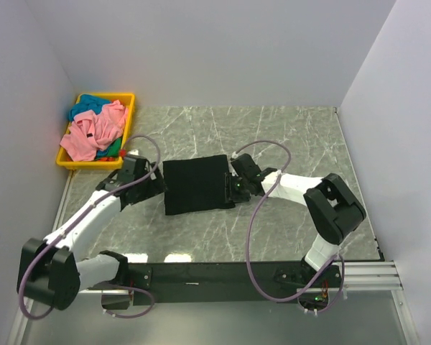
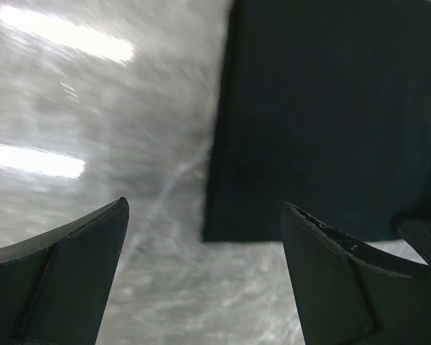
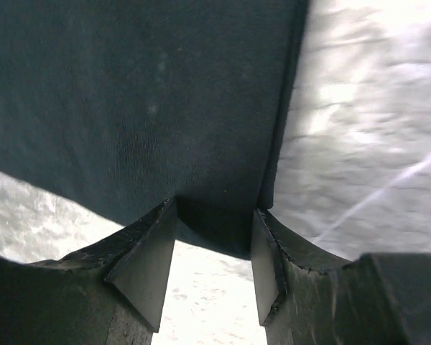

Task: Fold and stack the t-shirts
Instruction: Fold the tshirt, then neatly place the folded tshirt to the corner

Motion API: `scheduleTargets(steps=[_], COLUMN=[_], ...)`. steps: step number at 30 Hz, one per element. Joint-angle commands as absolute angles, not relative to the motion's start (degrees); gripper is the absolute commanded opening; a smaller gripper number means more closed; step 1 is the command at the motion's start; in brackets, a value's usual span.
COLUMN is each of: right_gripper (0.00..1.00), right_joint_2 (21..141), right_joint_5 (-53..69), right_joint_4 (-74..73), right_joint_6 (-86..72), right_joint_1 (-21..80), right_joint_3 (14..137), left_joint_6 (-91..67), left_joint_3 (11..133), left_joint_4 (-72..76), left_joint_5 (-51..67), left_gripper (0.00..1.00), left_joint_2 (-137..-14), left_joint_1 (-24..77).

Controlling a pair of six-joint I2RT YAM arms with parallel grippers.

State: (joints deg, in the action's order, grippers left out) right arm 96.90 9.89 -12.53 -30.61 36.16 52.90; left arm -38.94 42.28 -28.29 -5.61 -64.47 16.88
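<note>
We find no text, label, brand, number or sign that we can read in any view. The black t-shirt [image 1: 195, 185] shows us only plain fabric, and we can make out no lettering on the yellow bin [image 1: 88, 164] or the marbled worktop [image 1: 287, 136].
</note>
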Motion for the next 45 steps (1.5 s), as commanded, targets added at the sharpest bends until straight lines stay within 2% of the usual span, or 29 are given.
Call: scheduleTargets(steps=[1,9,17,26,27,29,30,32,33,34,45], right_gripper=[0.51,0.53,0.55,0.55,0.55,0.55,0.55,0.55,0.55,0.55,0.55], right_joint_2=[97.91,91.06,81.14,76.73,76.55,75.76,75.41,74.36,73.92,72.96,67.41], right_joint_5=[8.70,0.27,1.76,3.87,4.13,4.31,4.39,4.39,4.66,4.92,7.38], right_joint_4=[-14.50,-18.71,-18.81,-18.90,-19.07,-19.33,-19.77,-20.21,-20.74,-20.92,-24.78], right_joint_6=[-30.85,-29.54,-29.62,-28.92,-28.74,-28.30,-27.87,-27.25,-26.72,-26.46,-22.94], right_joint_1=[38.41,37.97,34.72,32.52,32.35,31.99,31.56,31.03,30.59,30.41,29.71], right_joint_3=[55.81,52.56,45.62,43.24,43.24,43.42,43.50,43.68,43.86,43.94,46.93], left_joint_6=[-42.45,-44.56,-44.65,-45.00,-45.00,-45.53,-45.79,-46.32,-46.41,-46.41,-45.00], left_joint_3=[42.36,43.94,45.26,47.99,48.42,48.60,48.60,48.78,49.04,49.22,55.28], left_joint_4=[-26.02,-25.23,-25.23,-25.31,-25.66,-26.71,-27.07,-28.81,-29.44,-30.23,-48.05], left_joint_5=[-3.78,-6.85,-8.44,-8.70,-9.31,-10.10,-10.54,-12.21,-12.74,-14.14,-22.58], left_gripper=[0.92,0.90,0.83,0.58,0.49,0.37,0.24,0.15,0.05,0.01,0.01], left_joint_2=[-67.57,-75.57,-80.24,-86.92,-87.97,-88.85,-89.64,-90.17,-90.52,-90.79,-90.53], left_joint_1=[20.64,23.38,23.73,24.70,24.70,24.70,24.70,24.70,24.70,24.70,20.40])
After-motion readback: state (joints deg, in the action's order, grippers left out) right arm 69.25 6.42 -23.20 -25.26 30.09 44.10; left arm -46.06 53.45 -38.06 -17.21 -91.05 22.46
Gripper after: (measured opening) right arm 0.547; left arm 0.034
